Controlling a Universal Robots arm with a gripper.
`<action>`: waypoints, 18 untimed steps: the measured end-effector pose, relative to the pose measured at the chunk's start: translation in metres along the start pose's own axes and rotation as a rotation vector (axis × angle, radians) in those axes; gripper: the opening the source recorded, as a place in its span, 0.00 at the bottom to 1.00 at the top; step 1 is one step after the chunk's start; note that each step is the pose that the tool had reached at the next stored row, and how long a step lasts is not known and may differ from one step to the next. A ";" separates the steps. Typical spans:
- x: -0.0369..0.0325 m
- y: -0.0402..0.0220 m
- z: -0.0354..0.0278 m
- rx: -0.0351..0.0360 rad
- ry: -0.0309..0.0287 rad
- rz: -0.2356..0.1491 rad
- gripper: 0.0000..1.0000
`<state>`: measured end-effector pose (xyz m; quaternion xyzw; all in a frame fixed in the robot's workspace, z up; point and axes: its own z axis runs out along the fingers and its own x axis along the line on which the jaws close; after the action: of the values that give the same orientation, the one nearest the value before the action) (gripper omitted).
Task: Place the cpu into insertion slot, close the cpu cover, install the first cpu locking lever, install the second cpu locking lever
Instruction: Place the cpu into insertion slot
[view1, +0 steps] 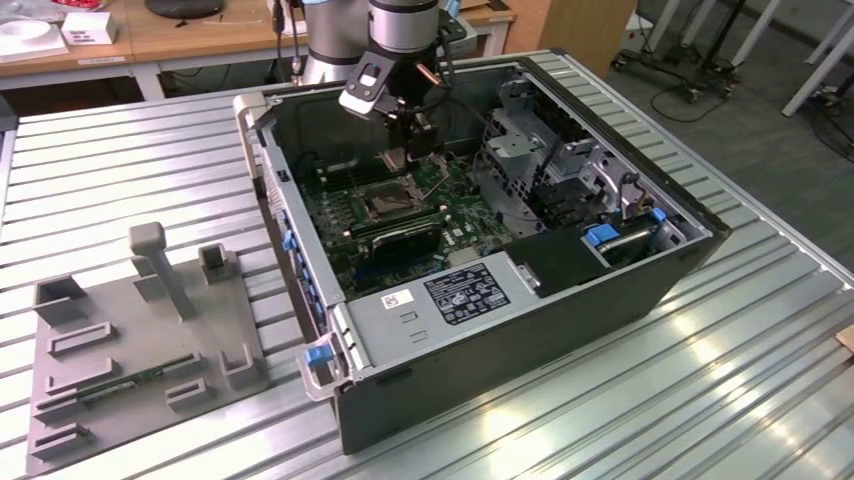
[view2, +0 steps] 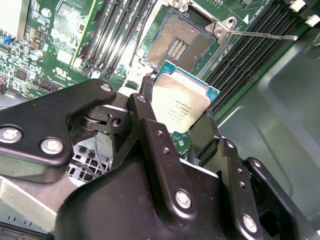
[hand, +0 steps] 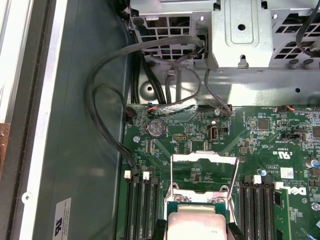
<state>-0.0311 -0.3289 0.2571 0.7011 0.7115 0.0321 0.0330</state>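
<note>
My gripper (view1: 402, 155) hangs inside the open computer case, a little above the motherboard (view1: 400, 215). It is shut on the cpu (view2: 181, 102), a thin square chip with a pale silver face, held by its edges between the black fingers (view2: 150, 125). The bare insertion slot (view2: 176, 42) lies just beyond the chip, its contact field exposed. In the first wrist view the cpu (hand: 196, 225) sits between the fingertips (hand: 159, 231), and the cpu cover (hand: 204, 159) stands swung up as a silvery open frame. A thin locking lever (view2: 260, 35) sticks out beside the slot.
Memory slots (hand: 142, 205) flank the socket on both sides. A metal drive cage (hand: 240, 35) and looping black cables (hand: 100, 115) lie beyond it. A grey box with a white label (view1: 461, 295) fills the case's near end. A grey fixture plate (view1: 134, 340) lies at the exterior view's left.
</note>
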 end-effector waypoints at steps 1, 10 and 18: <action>0.0000 0.0000 0.0000 0.0002 0.0000 0.000 0.54; 0.0000 -0.0002 0.0026 0.0010 0.0000 0.000 0.54; 0.0001 -0.0004 0.0048 0.0007 0.0005 0.000 0.54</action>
<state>-0.0310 -0.3289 0.2523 0.7011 0.7116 0.0321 0.0326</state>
